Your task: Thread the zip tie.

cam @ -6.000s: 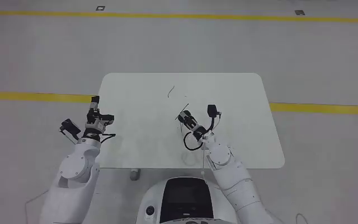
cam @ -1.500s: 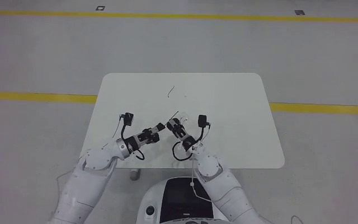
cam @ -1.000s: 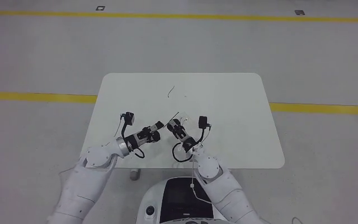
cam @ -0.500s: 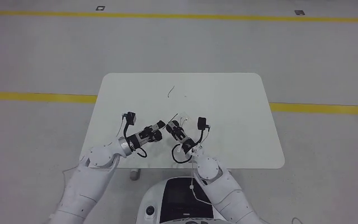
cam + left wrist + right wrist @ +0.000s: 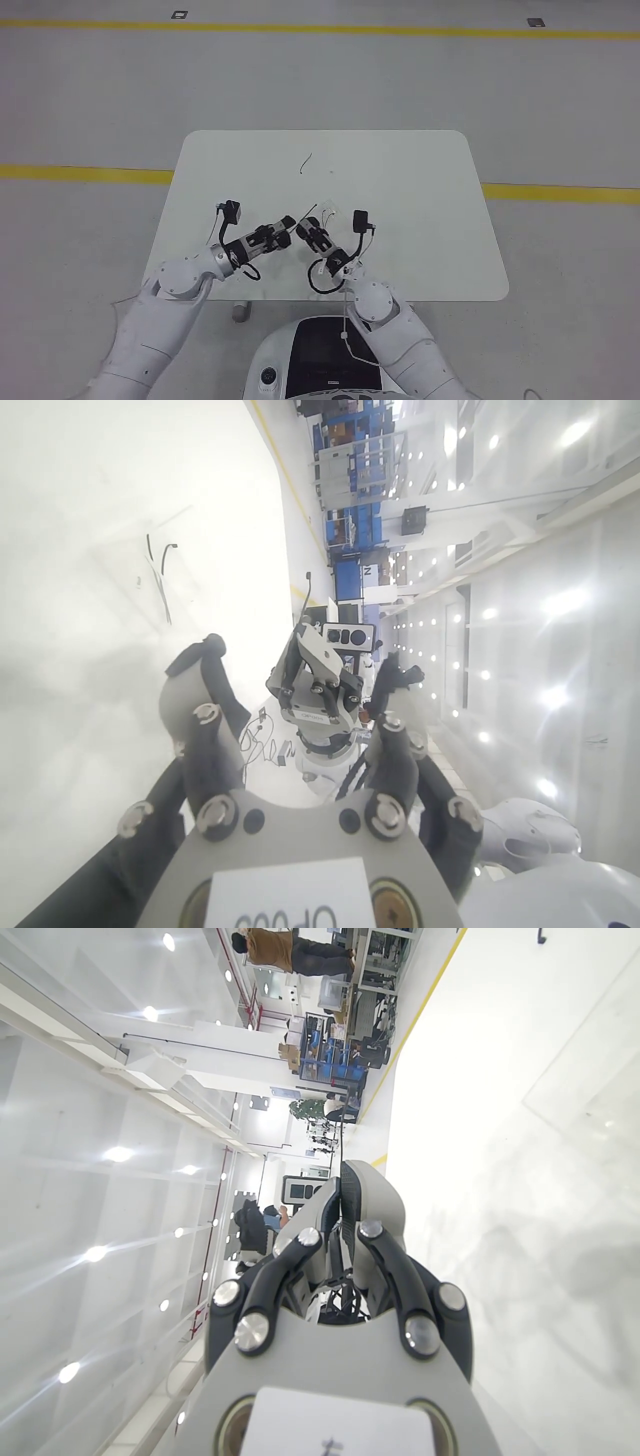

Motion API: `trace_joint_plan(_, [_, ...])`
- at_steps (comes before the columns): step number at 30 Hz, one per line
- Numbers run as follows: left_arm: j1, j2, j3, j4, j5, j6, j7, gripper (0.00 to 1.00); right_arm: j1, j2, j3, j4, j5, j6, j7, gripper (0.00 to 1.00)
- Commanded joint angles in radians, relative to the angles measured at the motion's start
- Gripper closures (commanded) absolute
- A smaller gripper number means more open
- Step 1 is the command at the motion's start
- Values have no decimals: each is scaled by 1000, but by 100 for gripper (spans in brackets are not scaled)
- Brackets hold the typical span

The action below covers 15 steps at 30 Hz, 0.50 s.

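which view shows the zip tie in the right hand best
The left wrist view: the zip tie stands dark against a bright background, sticking out of the shut right hand. The top view shows it as a short thin line. The right wrist view looks along the shut hand, so the tie is hard to tell.

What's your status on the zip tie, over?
Left gripper open, facing the other. Right gripper shut on zip tie, unthreaded. Spare tie lies apart on table.

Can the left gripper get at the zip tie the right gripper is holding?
Probably yes. The left gripper is open and faces the right gripper, and the zip tie sticks out free, nothing between.
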Motion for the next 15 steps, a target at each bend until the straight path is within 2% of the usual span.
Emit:
trace_joint_plan(1, [-2, 1, 4, 3, -1, 2, 0, 60, -1, 1, 0, 1, 3, -4, -4, 100])
trace_joint_plan(10, [-9, 4, 24, 10, 5, 0, 3, 65, 6, 6, -8, 9, 9, -3, -10, 100])
trace_joint_plan(15, [-12, 6, 29, 12, 6, -1, 4, 71, 14, 7, -15, 20, 15, 2, -13, 100])
